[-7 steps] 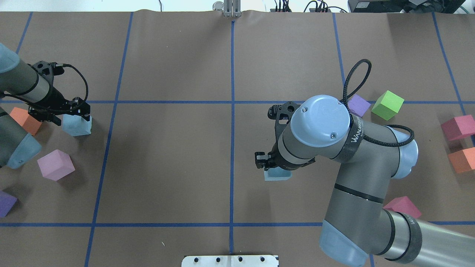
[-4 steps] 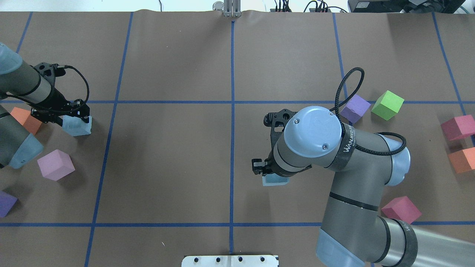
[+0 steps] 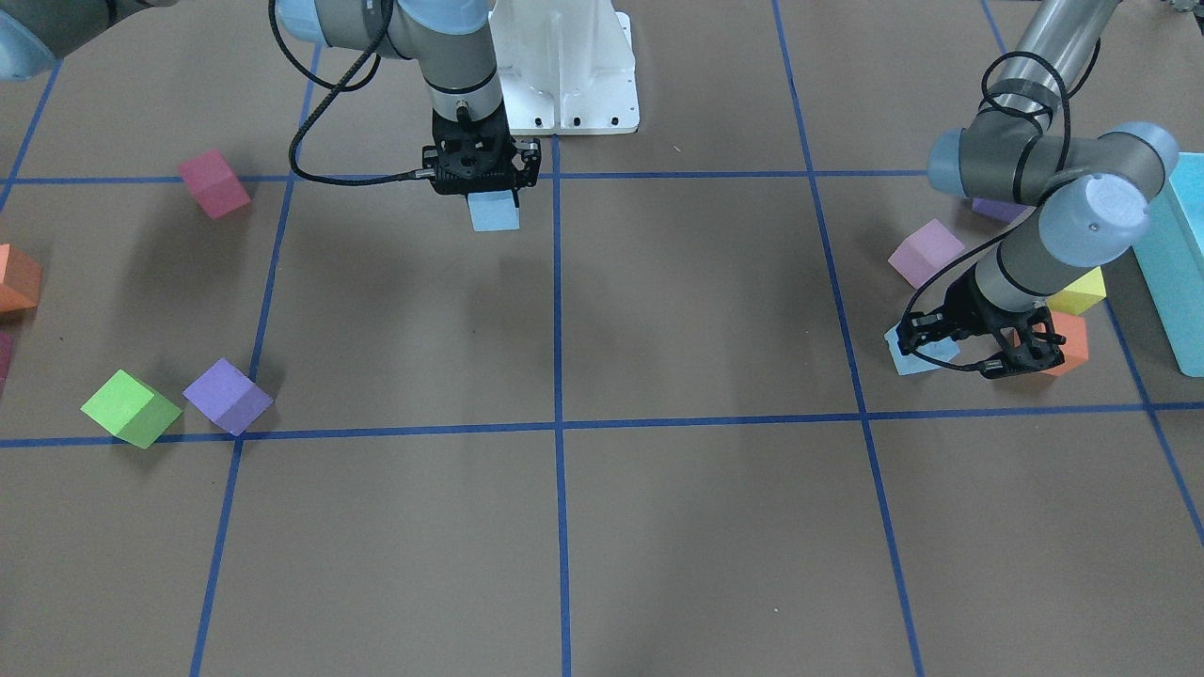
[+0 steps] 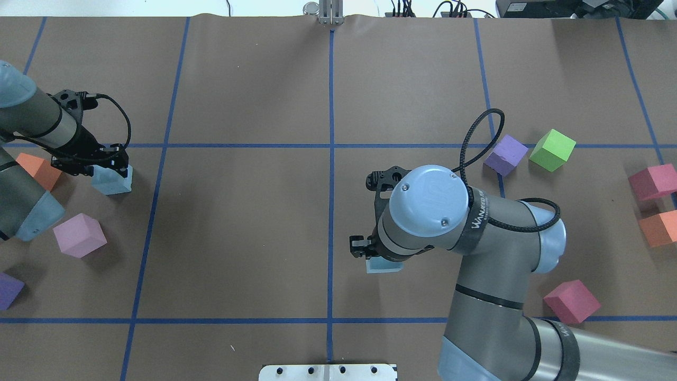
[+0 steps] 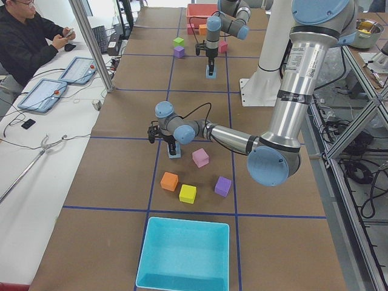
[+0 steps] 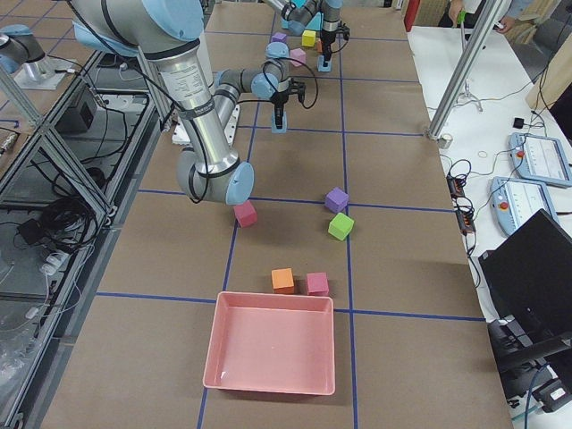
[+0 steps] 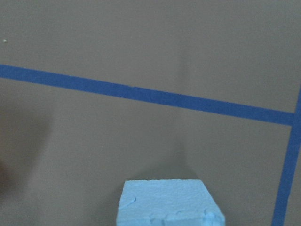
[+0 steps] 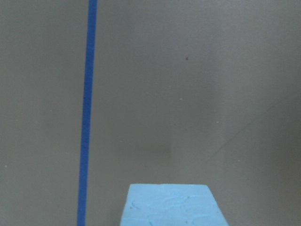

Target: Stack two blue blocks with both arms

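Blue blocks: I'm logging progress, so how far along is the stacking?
Done: each arm has gripped a block. The right gripper holds the centre blue block, apparently off the table. The left gripper holds the left blue block low at the table's left end. In hand: probably the carry toward each other. Left: setting one on the other; they are far apart, nothing stacked.
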You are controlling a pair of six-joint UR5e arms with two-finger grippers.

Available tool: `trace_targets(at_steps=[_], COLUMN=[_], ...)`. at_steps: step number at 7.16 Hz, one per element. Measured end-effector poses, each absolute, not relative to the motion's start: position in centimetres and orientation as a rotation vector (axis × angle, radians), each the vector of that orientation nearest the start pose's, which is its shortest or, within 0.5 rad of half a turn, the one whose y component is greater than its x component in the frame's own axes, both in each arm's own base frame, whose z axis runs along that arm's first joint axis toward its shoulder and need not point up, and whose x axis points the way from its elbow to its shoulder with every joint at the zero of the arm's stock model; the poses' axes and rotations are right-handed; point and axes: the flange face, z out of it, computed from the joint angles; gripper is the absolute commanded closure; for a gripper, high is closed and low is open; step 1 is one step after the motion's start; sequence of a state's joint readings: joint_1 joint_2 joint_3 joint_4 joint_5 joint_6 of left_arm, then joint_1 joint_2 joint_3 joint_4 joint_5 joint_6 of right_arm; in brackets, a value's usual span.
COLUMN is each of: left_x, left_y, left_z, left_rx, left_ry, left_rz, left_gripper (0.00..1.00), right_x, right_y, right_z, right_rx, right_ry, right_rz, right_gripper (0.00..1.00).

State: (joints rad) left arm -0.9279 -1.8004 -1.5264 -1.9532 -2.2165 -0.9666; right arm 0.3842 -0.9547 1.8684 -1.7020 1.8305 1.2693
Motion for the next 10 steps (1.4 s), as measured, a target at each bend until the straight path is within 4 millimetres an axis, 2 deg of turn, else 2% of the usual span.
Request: trace_targets(at_steps=[4, 7, 10], left_x=[31.4, 31.7, 31.7], left_y=[-53.3, -53.6, -53.7], left_z=[51.0, 50.1, 50.0], left_rx=[-0.063, -0.054, -0.054], left_ry=[0.84, 0.847, 0.849], left_rz=[-0.105, -0.101, -0.104], left_gripper=[0.55, 0.55, 0.55], right_x=[-58.4, -60.9, -61.0], right_y=[-35.7, -37.8, -39.4], right_z=[20.5, 19.2, 18.6], right_rx=[0.077, 0.095, 0.107], right_ry=[-0.828, -0.823, -0.818], right_rz=[-0.019, -0.006, 0.005], right_gripper=[0.55, 0.55, 0.53])
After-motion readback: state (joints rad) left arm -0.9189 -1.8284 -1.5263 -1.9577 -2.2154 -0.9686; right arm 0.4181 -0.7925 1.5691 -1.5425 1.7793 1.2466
